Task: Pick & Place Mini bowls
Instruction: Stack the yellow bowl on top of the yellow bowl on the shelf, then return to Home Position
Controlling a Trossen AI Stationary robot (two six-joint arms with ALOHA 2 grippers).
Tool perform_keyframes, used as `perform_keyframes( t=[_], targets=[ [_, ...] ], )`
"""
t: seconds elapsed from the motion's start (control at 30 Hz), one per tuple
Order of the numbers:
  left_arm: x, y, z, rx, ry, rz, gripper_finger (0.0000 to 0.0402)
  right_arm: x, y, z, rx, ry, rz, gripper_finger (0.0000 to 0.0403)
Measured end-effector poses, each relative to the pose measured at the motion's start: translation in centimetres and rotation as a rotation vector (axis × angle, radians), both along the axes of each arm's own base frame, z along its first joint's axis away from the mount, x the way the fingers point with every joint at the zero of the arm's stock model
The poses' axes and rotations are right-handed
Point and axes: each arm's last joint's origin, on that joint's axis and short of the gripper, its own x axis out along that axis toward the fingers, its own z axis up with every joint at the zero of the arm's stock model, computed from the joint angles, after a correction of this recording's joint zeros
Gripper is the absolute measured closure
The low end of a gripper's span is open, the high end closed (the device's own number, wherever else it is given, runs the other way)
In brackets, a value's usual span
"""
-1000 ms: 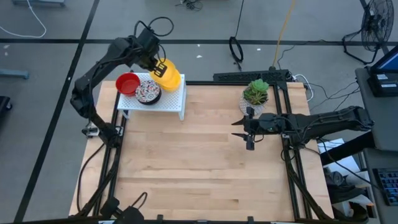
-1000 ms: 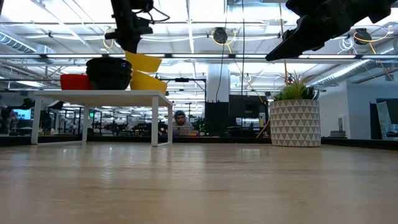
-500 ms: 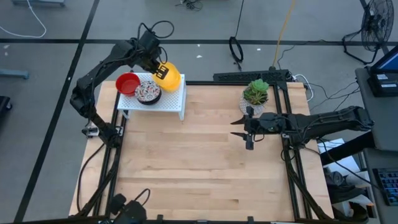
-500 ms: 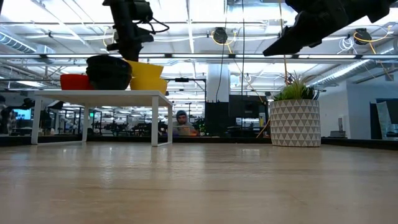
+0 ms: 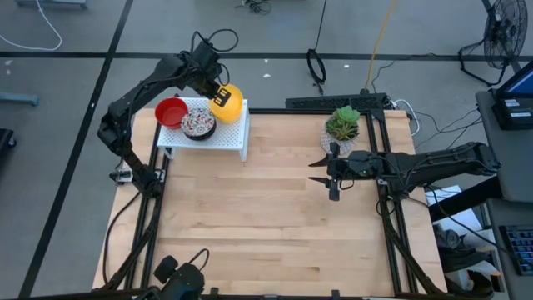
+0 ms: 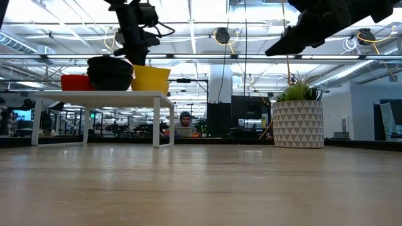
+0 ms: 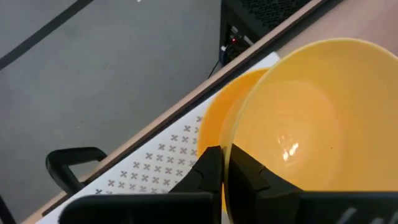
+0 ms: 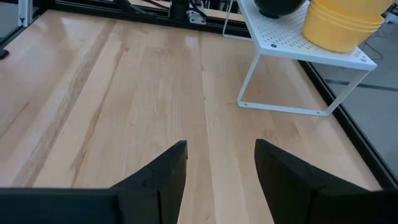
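The left gripper (image 5: 218, 92) is clenched on the thin rim of a smooth, glossy yellow bowl (image 5: 226, 101), one dark finger (image 7: 208, 174) outside the wall and the other inside the hollow. That bowl sits nested in another yellow bowl (image 7: 217, 121) beneath it, at the far right end of a white perforated metal rack (image 5: 234, 133) whose flat top is punched with small cross-shaped holes. Beside the yellow stack on the rack stands a speckled bowl (image 5: 198, 122), and next to that a plain red bowl (image 5: 171, 111). In the low view the rack stands on thin wire legs on the pale wooden table (image 5: 266, 225).

The right gripper (image 5: 321, 173) hangs above the table near a white pot with a green plant (image 5: 342, 125), its two dark fingers (image 8: 165, 171) spread wide and holding nothing.
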Motion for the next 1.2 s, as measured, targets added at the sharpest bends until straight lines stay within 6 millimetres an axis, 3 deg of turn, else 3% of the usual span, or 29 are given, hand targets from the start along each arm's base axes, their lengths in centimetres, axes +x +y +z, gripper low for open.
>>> perform_keyframes(
  t=[0.6,0.73,0.93,1.2],
  targets=[
    [0.2,0.6,-0.7,0.022,0.053,0.060,0.0298,0.0,0.0,0.0,0.000,0.001,0.000,0.0231],
    [-0.3,0.1,0.5,0.059,0.048,0.045,0.0271,0.0,0.0,0.0,-0.001,0.000,0.000,0.0230],
    [-2.1,-3.0,4.2,0.127,-0.026,-0.010,0.0255,-1.3,-0.1,1.4,-0.048,-0.072,0.014,0.0232],
    [-6.7,-10.0,9.9,0.264,-0.233,-0.009,0.0254,-4.7,-0.3,3.3,-0.033,-0.172,0.006,0.0232]
  ],
)
